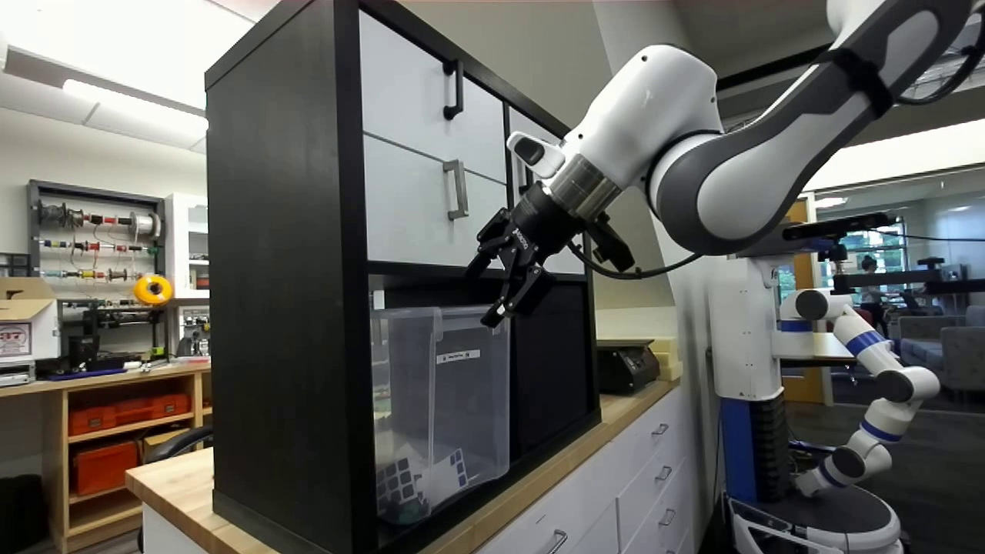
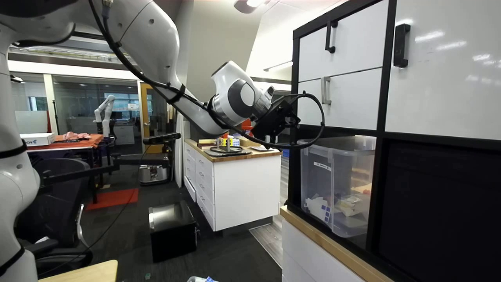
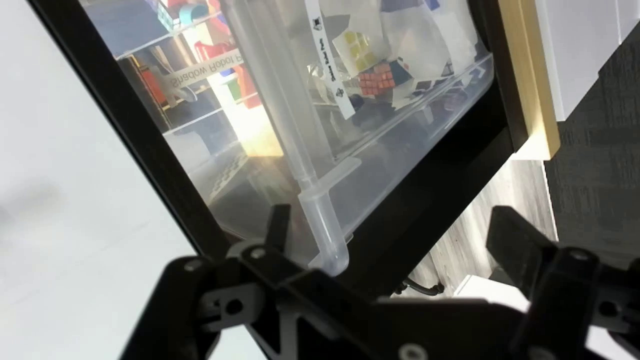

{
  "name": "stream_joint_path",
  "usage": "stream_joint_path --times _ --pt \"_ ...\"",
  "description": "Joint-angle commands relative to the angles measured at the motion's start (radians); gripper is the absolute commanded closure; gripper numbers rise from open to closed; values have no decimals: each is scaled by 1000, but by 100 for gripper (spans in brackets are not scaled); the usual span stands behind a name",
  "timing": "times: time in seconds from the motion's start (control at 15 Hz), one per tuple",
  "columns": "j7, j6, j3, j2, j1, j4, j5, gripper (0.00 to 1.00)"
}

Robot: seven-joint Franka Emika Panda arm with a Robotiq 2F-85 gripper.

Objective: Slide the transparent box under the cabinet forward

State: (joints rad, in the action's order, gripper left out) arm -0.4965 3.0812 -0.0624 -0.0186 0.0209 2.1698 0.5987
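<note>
The transparent box (image 1: 469, 400) sits in the lower open cube of the cabinet (image 1: 281, 269), with its front wall near the cabinet's front edge. The box (image 2: 336, 188) and cabinet (image 2: 344, 98) also show in an exterior view. Papers and cube puzzles lie inside it. My gripper (image 1: 483, 295) is in front of the cabinet at the height of the box's rim. In the wrist view the gripper (image 3: 392, 225) is open and empty. One finger overlaps the box opening and the other is outside the rim (image 3: 327, 230). I cannot tell whether a finger touches the box.
The cabinet stands on a wood-topped counter with white drawers (image 1: 639, 477). A shelf edge and white drawer fronts lie just above the box. A black device (image 1: 627, 365) stands beside the cabinet. A cable (image 2: 319, 117) loops off the wrist. A black box (image 2: 172, 231) is on the floor.
</note>
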Motion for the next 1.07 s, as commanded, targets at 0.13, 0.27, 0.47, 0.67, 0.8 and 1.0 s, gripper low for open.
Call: stream_joint_path --times 0.13,0.27,0.47,0.67,0.8,1.0 --pt "45 19 28 -49 -5 -66 117 0" --pt "49 4 33 -77 1 -97 118 0" --pt "56 -7 43 -122 10 -147 124 0" --pt "58 -9 54 -165 20 -189 125 0" --pt "55 -9 58 -191 24 -215 123 0" --pt "53 -13 66 -226 31 -249 121 0"
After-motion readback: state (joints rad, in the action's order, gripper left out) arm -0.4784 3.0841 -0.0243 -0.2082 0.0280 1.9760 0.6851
